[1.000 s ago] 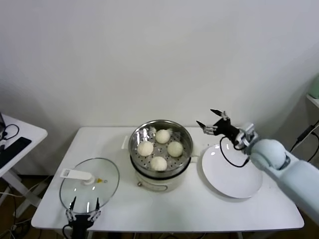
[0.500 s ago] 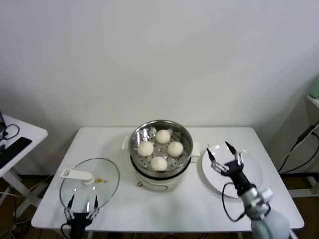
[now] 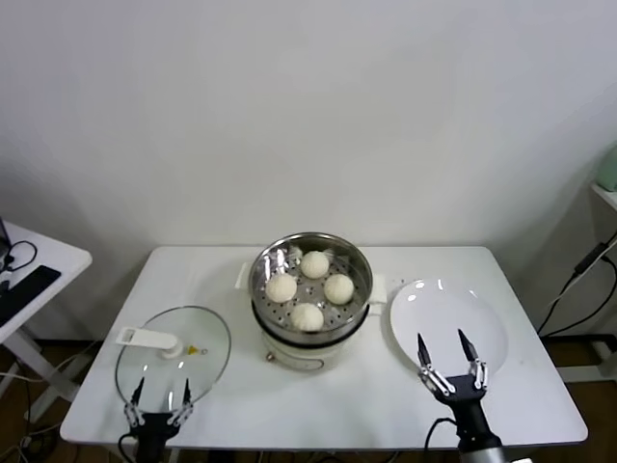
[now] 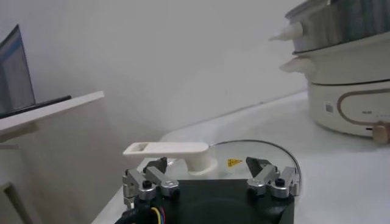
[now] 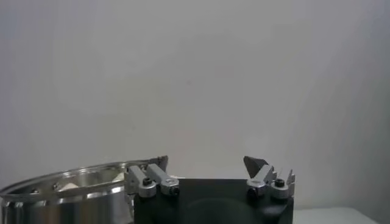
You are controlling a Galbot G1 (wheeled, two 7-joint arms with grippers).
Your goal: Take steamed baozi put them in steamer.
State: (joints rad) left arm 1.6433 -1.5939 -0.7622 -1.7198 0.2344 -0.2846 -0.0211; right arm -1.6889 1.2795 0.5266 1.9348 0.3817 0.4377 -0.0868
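Plain white wall fills the background behind a white bench (image 3: 386,410) whose top is smooth and glossy. Off to the robot's far left stands a second white table (image 3: 43,265) with a dark device and cables on it.

At the near edge on the robot's right side, the right claw (image 3: 449,359) points upward with its fingers spread wide and nothing between them. Just beyond its tips lies a flat white plate (image 3: 448,328). Farther away and to that claw's left stands the steamer (image 3: 310,289), and all four steamed baozi (image 3: 308,316) sit inside its perforated basket.

At the near left edge, the left claw (image 3: 158,400) also stands open and empty. A glass lid (image 3: 174,347) with a white handle lies just beyond it.
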